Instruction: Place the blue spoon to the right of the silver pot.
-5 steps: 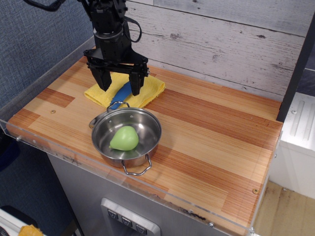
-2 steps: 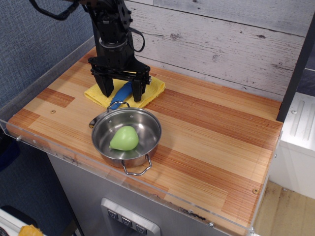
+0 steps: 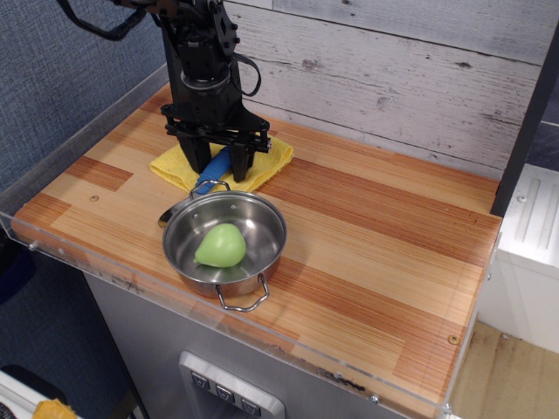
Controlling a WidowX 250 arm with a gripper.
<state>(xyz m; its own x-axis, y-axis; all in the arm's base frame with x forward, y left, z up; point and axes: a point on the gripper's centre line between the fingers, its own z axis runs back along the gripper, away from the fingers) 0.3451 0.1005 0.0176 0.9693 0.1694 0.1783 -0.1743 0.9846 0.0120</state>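
Claw (image 3: 217, 161) upper left, straddling blue spoon (image 3: 212, 171) on yellow cloth (image 3: 266, 161), grip unconfirmed; risk: snagging cloth, or clipping silver pot (image 3: 224, 240) below.

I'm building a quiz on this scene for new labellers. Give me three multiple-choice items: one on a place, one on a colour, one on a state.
1. Where does the spoon lie?
A. inside the pot
B. on the yellow cloth behind the pot
C. right of the pot

2. What colour is the object in the pot?
A. green
B. red
C. blue

3. How does the gripper stand?
A. raised high over the pot
B. low over the cloth, fingers either side of the spoon handle
C. out of view

Answers: 1 B, the blue handle rests on the cloth. 2 A, it is plainly green. 3 B, the fingers straddle the handle.
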